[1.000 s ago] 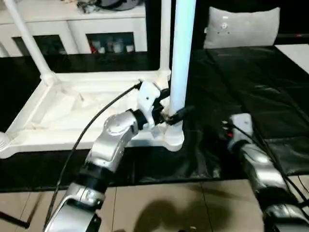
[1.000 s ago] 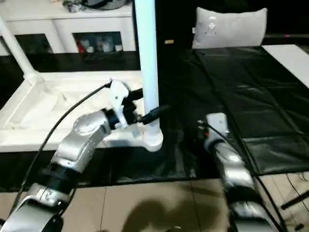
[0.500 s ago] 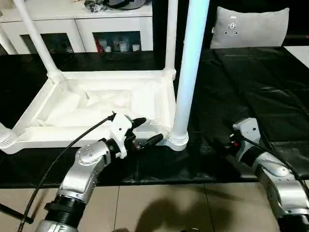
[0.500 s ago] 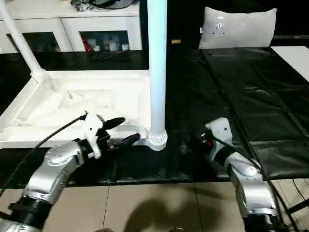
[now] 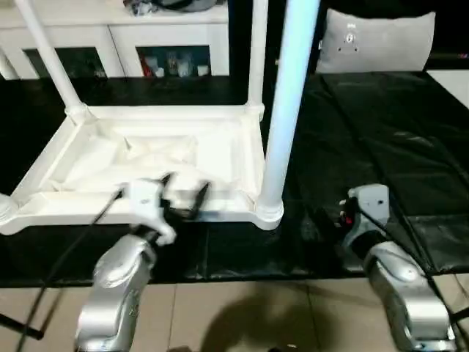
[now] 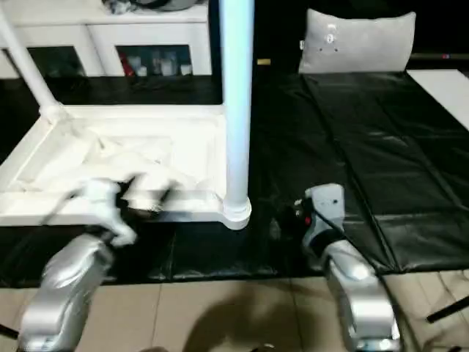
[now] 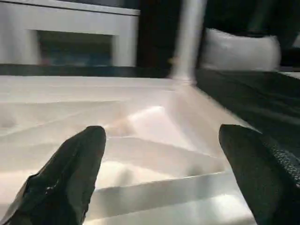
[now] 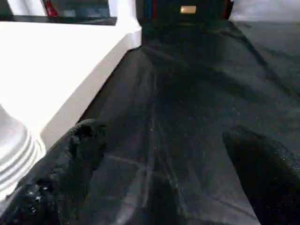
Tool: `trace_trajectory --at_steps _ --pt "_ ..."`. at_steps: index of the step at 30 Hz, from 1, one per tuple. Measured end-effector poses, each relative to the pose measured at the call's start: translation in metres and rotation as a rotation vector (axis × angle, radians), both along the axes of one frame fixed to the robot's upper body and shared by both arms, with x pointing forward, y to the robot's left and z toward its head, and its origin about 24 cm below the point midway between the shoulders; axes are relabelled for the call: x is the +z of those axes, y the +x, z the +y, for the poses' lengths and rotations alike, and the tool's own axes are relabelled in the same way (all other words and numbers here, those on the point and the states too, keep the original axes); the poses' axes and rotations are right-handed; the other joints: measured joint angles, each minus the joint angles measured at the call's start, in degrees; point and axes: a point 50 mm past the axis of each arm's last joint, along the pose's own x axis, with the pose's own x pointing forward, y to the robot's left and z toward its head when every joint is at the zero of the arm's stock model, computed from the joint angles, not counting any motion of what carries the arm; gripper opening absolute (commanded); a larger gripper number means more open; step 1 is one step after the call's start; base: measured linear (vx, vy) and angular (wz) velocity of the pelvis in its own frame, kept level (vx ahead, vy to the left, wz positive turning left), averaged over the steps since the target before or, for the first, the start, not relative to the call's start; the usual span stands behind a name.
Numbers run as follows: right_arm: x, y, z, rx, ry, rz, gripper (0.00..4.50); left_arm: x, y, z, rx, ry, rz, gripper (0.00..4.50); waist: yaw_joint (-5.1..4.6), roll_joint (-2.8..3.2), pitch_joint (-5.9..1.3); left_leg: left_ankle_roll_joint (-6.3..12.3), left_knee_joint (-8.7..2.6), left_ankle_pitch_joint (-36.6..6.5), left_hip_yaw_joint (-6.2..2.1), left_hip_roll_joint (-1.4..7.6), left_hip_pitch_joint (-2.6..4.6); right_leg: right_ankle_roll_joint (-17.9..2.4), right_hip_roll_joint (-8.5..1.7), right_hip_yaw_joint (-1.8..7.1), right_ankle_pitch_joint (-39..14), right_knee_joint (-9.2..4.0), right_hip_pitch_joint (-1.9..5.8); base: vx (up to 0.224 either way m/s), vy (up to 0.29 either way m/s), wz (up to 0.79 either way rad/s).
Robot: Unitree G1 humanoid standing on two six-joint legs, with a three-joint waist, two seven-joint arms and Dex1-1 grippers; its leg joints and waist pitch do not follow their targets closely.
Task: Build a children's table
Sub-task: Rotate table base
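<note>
Legs [image 5: 282, 110] upright in tabletop [image 5: 146, 158] corners

No readable text anywhere we look

We find no lettering, label, brand mark or number that we can make out on any surface here. The grey cushion [image 5: 376, 40] carries a few small pale marks near its upper left, yet they are too small for us to tell whether they are writing, and the items behind the cabinet's [image 5: 132, 33] glass doors are too blurred to show any print.
</note>
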Motion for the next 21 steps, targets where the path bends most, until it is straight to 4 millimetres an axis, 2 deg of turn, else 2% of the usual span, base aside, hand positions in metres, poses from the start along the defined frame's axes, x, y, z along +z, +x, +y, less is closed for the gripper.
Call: trace_trajectory --at_steps 2,3,7,9,11,14,17,21 --pt "0.003 -0.001 0.002 0.01 -0.007 -0.025 4.5 -0.002 -0.005 0.006 0.048 0.027 0.0 4.4 0.01 -0.68 -0.1 0.0 -0.03 -0.02 0.0 -0.01 -0.01 0.06 0.0 0.01 0.01 -0.16 0.05 0.0 0.0 0.0" --pt "0.004 -0.003 0.004 0.023 -0.005 -0.029 4.5 -0.003 -0.007 0.006 0.053 0.031 0.004 4.4 0.03 -0.84 -0.11 0.01 -0.09 -0.03 0.0 -0.02 0.0 0.11 0.0 0.01 0.04 -0.28 0.1 0.0 0.0 0.0" --pt "0.001 -0.007 0.013 0.076 0.038 -0.017 4.5 -0.006 -0.016 0.007 0.063 0.027 0.016 4.4 0.07 -1.0 -0.19 0.02 -0.68 -0.03 0.02 -0.18 0.53 0.22 -0.01 0.06 0.06 -0.97 0.4 0.0 0.0 0.0" --pt "0.001 -0.007 0.014 0.085 0.048 -0.016 4.5 -0.009 -0.018 0.005 0.056 0.029 0.026 4.4 0.1 -1.07 -0.12 0.0 -1.23 -0.05 0.05 -0.26 1.48 0.29 0.01 0.03 0.01 -1.48 1.23 0.0 0.0 0.0" --pt "0.003 -0.007 0.014 0.087 0.046 -0.024 4.5 -0.01 -0.019 0.004 0.05 0.04 0.031 4.4 -0.02 -1.09 -0.02 -0.17 -1.84 -0.24 0.08 -0.28 2.86 0.4 0.05 -0.12 -0.38 -1.94 2.44 0.028 -0.002 -0.01" --pt "0.005 -0.007 0.012 0.092 0.035 -0.033 4.5 -0.011 -0.019 0.0 0.038 0.053 0.032 4.4 -0.22 -1.12 0.03 -0.32 -1.94 -0.98 0.1 -0.28 3.91 0.53 0.06 -0.11 -1.02 -1.92 3.53 0.061 0.0 -0.01" --pt "0.005 -0.007 0.009 0.086 0.028 -0.04 4.5 -0.011 -0.019 -0.002 0.029 0.062 0.031 4.4 -0.24 -1.12 0.0 -0.31 -2.17 -1.54 0.11 -0.34 4.17 0.52 0.07 -0.06 -1.7 -1.92 4.09 0.079 0.006 0.01" --pt "0.006 -0.007 0.009 0.086 0.023 -0.047 4.5 -0.011 -0.019 -0.005 0.014 0.068 0.03 4.4 -0.1 -0.97 -0.47 0.32 -2.14 -2.37 0.11 -0.38 4.18 0.15 0.09 -0.08 -2.63 -1.79 4.27 0.106 0.009 0.03"
